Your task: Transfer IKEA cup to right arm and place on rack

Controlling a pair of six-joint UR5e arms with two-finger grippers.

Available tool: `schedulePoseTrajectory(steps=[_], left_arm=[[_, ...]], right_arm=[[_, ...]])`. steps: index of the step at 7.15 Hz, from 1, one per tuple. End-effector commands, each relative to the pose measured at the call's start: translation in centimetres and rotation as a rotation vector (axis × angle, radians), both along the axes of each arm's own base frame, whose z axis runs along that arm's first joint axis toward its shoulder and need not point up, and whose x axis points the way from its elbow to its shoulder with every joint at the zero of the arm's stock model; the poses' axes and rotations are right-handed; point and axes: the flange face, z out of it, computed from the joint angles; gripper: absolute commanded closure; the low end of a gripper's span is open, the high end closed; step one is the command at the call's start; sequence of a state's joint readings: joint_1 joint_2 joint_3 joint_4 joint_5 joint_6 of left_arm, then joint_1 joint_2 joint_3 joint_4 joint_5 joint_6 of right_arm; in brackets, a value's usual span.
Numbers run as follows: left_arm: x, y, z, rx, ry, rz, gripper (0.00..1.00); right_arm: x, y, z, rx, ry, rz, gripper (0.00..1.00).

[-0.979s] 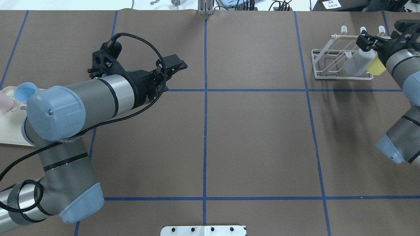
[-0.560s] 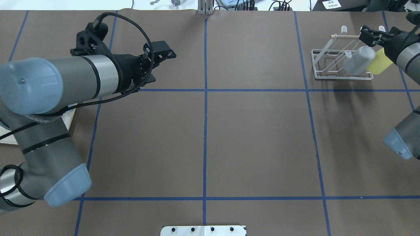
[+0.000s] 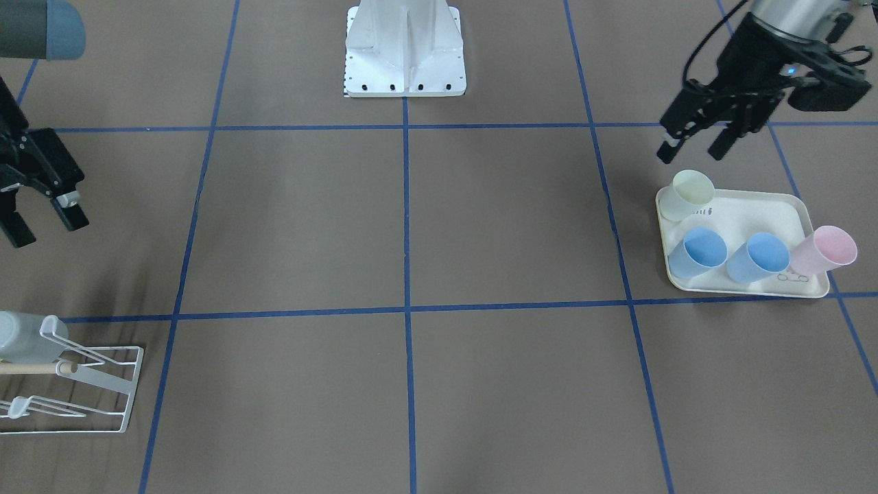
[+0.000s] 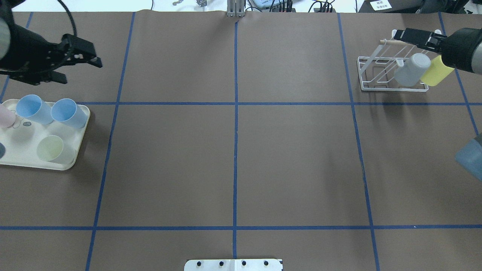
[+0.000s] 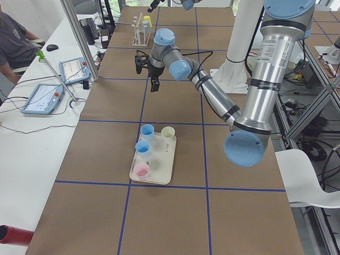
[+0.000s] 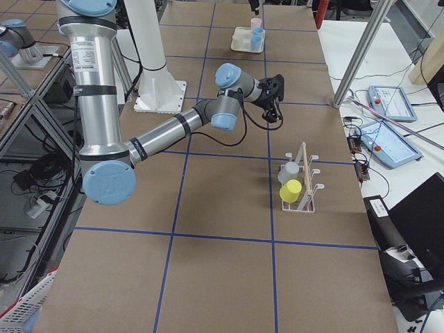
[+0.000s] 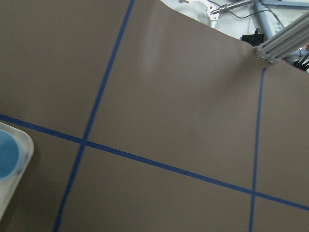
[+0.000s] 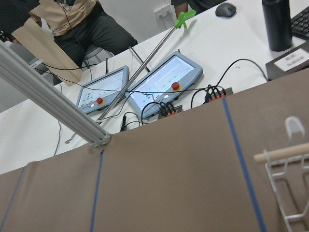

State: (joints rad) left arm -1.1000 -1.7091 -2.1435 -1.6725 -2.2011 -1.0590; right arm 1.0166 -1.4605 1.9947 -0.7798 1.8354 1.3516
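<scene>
Four cups stand on a cream tray [image 4: 22, 160]: two blue cups [image 4: 33, 108] [image 4: 67, 112], a pale green cup [image 4: 52, 148] and a pink cup [image 3: 826, 248]. My left gripper [image 3: 689, 152] hangs open and empty high above the table, well clear of the cups. The white wire rack [image 4: 376, 75] at the far right holds a grey cup [image 4: 412, 69] and a yellow cup [image 4: 437, 71], both tipped over. My right gripper [image 3: 44, 230] is open and empty, raised beside the rack, touching neither cup.
Blue tape lines divide the brown table. The robot's white base plate [image 3: 405, 48] sits at the middle of the near edge. Beyond the far edge, a side table carries tablets [image 8: 166, 82] and cables, with a seated person [image 8: 72, 24] behind.
My left arm swung left and back, uncovering the tray. My right gripper drew up and away from the grey cup, which stays on the rack.
</scene>
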Motion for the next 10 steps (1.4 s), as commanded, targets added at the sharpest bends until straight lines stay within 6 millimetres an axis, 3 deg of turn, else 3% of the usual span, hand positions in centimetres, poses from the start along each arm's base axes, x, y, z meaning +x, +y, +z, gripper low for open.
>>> schedulePoseTrajectory(steps=[1, 2, 3, 4, 5, 7, 10], left_arm=[[-1.6, 0.5, 7.4, -0.044, -0.072, 0.074, 0.0], [-1.4, 0.4, 9.4, -0.078, -0.096, 0.068, 0.0], [-1.1, 0.9, 10.3, -0.098, -0.094, 0.025, 0.0], [1.9, 2.2, 11.5, -0.135, -0.073, 0.048, 0.0], [4.3, 2.8, 12.6, -0.147, -0.084, 0.055, 0.0], [6.5, 4.6, 15.6, -0.16, -0.142, 0.083, 0.0], [6.9, 5.2, 20.2, -0.182, -0.16, 0.105, 0.0]], right_arm=[[-2.0, -0.1, -5.8, -0.12, -0.22, -0.093, 0.0], [-4.4, 1.1, -6.5, -0.15, -0.257, -0.129, 0.0], [-5.5, 1.3, -8.3, -0.176, -0.32, -0.142, 0.0], [-7.0, 1.9, -10.2, -0.206, -0.382, -0.168, 0.0], [-8.2, 2.5, -10.8, -0.213, -0.393, -0.194, 0.0], [-10.0, 3.5, -10.6, -0.223, -0.388, -0.231, 0.0], [-12.1, 4.5, -10.3, -0.236, -0.379, -0.267, 0.0]])
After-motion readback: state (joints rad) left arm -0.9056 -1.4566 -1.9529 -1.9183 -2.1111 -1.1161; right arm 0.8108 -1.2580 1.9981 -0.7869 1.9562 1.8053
